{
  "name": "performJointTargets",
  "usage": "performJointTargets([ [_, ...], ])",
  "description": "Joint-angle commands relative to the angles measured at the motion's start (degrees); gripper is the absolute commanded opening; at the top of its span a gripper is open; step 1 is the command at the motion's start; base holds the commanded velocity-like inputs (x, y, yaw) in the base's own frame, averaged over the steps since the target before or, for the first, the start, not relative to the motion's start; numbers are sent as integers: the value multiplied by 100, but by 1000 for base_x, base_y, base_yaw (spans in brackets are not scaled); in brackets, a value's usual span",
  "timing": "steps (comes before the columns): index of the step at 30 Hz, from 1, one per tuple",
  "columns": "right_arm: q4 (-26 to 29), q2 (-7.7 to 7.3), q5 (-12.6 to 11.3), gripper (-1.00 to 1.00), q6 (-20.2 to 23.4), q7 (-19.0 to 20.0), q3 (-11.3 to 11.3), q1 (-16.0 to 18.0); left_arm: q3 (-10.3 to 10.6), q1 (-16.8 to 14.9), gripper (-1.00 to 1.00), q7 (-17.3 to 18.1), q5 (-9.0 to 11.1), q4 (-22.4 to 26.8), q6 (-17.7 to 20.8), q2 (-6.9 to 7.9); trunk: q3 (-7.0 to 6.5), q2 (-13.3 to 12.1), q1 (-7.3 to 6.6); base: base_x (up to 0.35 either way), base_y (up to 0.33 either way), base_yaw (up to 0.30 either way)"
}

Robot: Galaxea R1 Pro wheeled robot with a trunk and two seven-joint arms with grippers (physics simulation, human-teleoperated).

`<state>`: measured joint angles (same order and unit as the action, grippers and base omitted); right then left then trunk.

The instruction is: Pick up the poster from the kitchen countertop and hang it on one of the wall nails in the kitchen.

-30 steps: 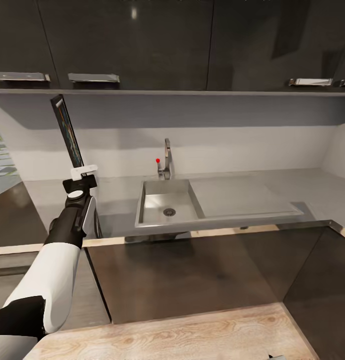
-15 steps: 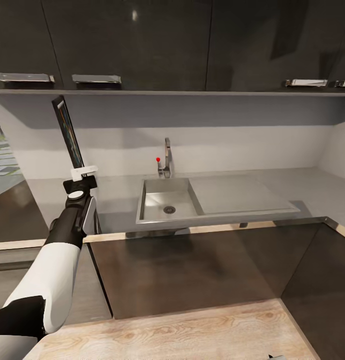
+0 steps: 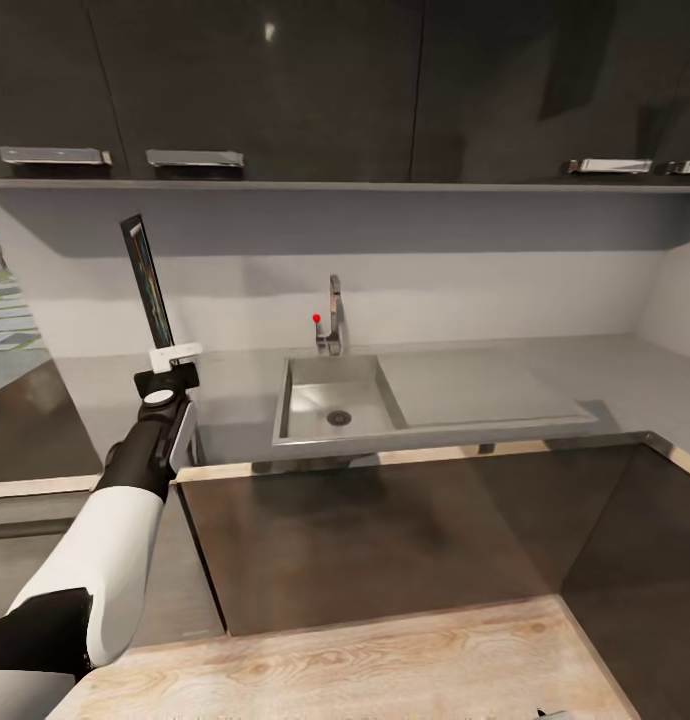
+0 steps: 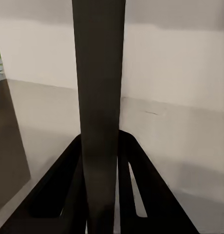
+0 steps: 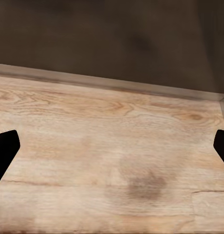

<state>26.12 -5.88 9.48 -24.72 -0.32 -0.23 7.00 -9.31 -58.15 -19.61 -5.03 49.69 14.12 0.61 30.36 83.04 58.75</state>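
The left gripper (image 3: 176, 353) had its fingers (image 4: 68, 185) closed on the near side edge of the poster (image 3: 148, 282), the two dark prongs pressed against either face of the panel in the left wrist view. The poster (image 4: 100, 97) stood nearly upright in the gripper, turned edge-on to the head camera so that only a narrow strip of its blue artwork and black frame showed, its top leaning slightly away to the left. It was lifted clear of the tabletop (image 3: 605, 370), held in the air in front of the pale backsplash (image 3: 485, 290) and below the dark upper cabinets (image 3: 255, 90). The left arm (image 3: 115, 520) reached up from the lower left of the head view to the gripper.

To the right of the poster, well apart, the steel sink (image 3: 337, 400) sat sunk in the grey tabletop with its tap (image 3: 333, 318) behind it. A light wooden surface (image 3: 335, 670) lay nearest the camera.

In the right wrist view, the right gripper (image 5: 112, 146) had its fingers (image 5: 5, 151) spread wide at the picture's two edges, holding nothing, above that wooden surface (image 5: 112, 136).
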Motion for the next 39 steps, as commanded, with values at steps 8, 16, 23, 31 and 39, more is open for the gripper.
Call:
performJointTargets([
  [8,-2,0,36,100,-15,-3,-3,3,0,-3,-100,-8,-59,13,47,1,6,4,-2,-291,0,0],
  [16,-4,0,37,100,-15,-3,-3,3,0,-3,-100,9,-45,39,47,1,6,4,-2,-335,0,0],
  [23,-7,0,37,100,-15,-3,-3,3,-3,-3,-100,346,-45,46,42,18,6,4,-2,-309,0,0],
  [31,-7,0,37,100,-15,-3,-3,3,-8,0,-100,1152,-50,169,40,71,6,4,-2,-69,0,0],
  [39,-10,0,37,100,-11,-3,-8,3,-5,5,-100,2276,-49,190,43,79,6,4,-2,-5,0,0],
])
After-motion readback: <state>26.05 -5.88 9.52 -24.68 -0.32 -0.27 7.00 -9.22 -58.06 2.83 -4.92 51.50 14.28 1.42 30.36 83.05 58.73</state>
